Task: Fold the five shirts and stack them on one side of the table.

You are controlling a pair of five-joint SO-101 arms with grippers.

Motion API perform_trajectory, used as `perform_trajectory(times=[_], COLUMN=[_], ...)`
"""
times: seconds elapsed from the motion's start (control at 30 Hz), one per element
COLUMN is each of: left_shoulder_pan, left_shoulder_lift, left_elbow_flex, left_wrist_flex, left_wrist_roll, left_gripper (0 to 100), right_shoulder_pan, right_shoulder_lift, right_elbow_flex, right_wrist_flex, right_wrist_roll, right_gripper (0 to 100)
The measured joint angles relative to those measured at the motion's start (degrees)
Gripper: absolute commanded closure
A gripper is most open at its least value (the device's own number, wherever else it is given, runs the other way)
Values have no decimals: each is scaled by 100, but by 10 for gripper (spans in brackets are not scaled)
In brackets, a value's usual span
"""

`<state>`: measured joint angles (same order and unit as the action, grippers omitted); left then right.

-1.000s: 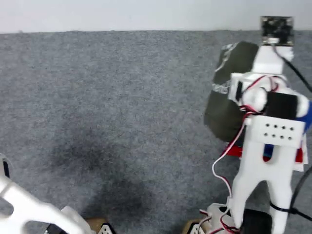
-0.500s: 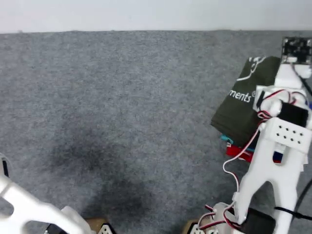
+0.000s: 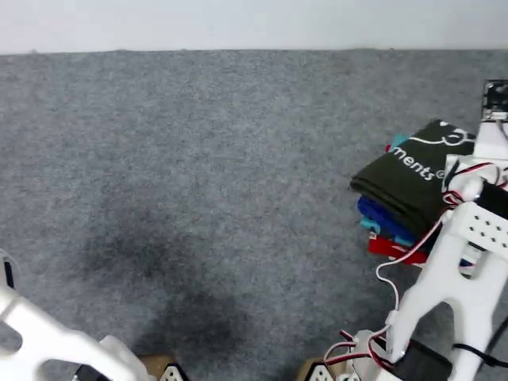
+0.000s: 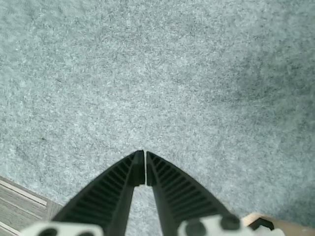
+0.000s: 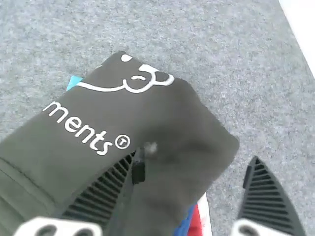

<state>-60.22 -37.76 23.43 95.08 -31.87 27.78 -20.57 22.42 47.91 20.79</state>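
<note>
**Folded shirts are sitting in a stack (image 3: 397, 210) at the right side of the grey table (image 3: 198, 159), with a dark green shirt (image 3: 413, 176) bearing white print on top.**

Beneath the dark green shirt, a blue shirt (image 3: 379, 214), a sliver of teal and a red shirt (image 3: 390, 247) are showing along the stack's near side. The right claw (image 5: 197, 164) is hanging over the top shirt, spread wide and gripping nothing — one ribbed finger (image 5: 106, 189) is lying across the dark cloth while the other (image 5: 261, 189) is standing clear of the stack's edge, above bare table. Whether the first finger is touching the cloth cannot be told. The left claw (image 4: 145, 160) is pointing down at bare table, well apart from the stack, with its tips pressed together and nothing between them. The left arm (image 3: 40, 337) is sitting at the table's near-left corner.
</note>
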Motion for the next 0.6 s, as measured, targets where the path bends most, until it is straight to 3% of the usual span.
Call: perform_trajectory(times=[0.1,0.23,0.33,0.6], left_shoulder_pan=[0,0,0,0], left_shoulder_lift=[0,0,0,0], left_elbow_flex=[0,0,0,0], left_wrist_flex=[9,9,9,9], left_wrist_roll=[0,0,0,0], left_gripper=[984,984,984,984], right_shoulder_pan=[0,0,-9,-26], right_shoulder_lift=[0,0,0,176], right_elbow_flex=[0,0,0,18], right_wrist_flex=[0,264,571,1495], right_wrist_roll=[-44,-44,-44,-325], right_gripper=[749,995,938,989])
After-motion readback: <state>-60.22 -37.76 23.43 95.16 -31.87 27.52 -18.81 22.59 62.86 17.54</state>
